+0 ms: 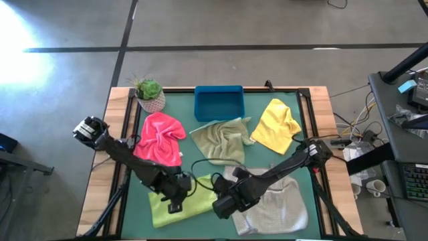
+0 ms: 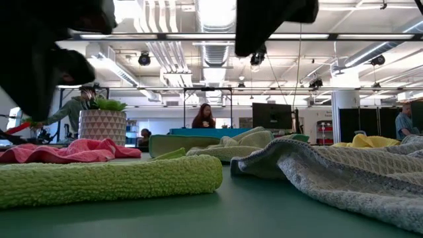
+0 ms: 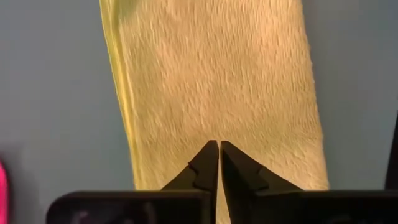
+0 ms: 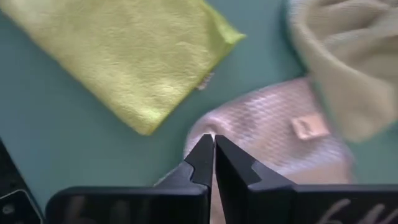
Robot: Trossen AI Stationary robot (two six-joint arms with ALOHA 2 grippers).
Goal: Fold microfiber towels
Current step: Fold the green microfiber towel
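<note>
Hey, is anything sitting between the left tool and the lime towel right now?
Nothing visible. The left tool, shut, hangs right above the lime towel with only air between them. The right tool, also shut, is over the grey towel beside it.

The table (image 1: pixel 304 114) has a green top inside a wooden frame. On it lie a pink towel (image 1: pixel 160 137), lime towel (image 1: pixel 180 206), olive towel (image 1: pixel 221 139), yellow towel (image 1: pixel 277 125), grey towel (image 1: pixel 277 207), a blue tray (image 1: pixel 219 104) and a potted plant (image 1: pixel 149 94).
</note>
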